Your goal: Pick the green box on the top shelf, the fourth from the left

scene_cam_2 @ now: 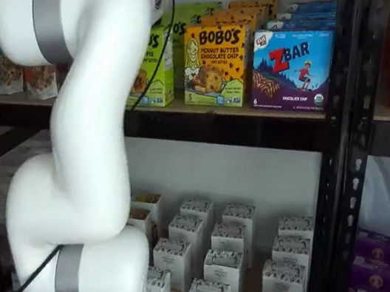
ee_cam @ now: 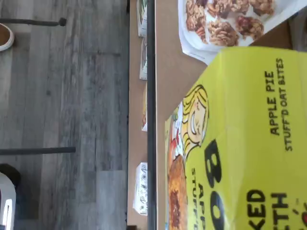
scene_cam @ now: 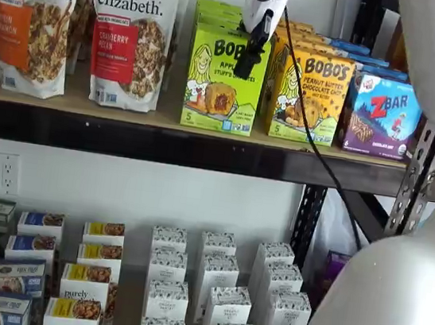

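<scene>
Although the gripper (scene_cam: pixel 247 64) is seen in a shelf view near the top centre of the frame, just before the green box (scene_cam: pixel 224 79), only one black finger is made out side-on, so whether the jaws are parted cannot be told, and no box is seen held. The carton is stood upright on the top shelf (scene_cam: pixel 151 118), centre of the frame, just beside the yellow-orange Bobo's carton (scene_cam: pixel 308 98). It is judged light, stiff yet crushable, with glossy sides; its narrow upper flanks are best pinched.
</scene>
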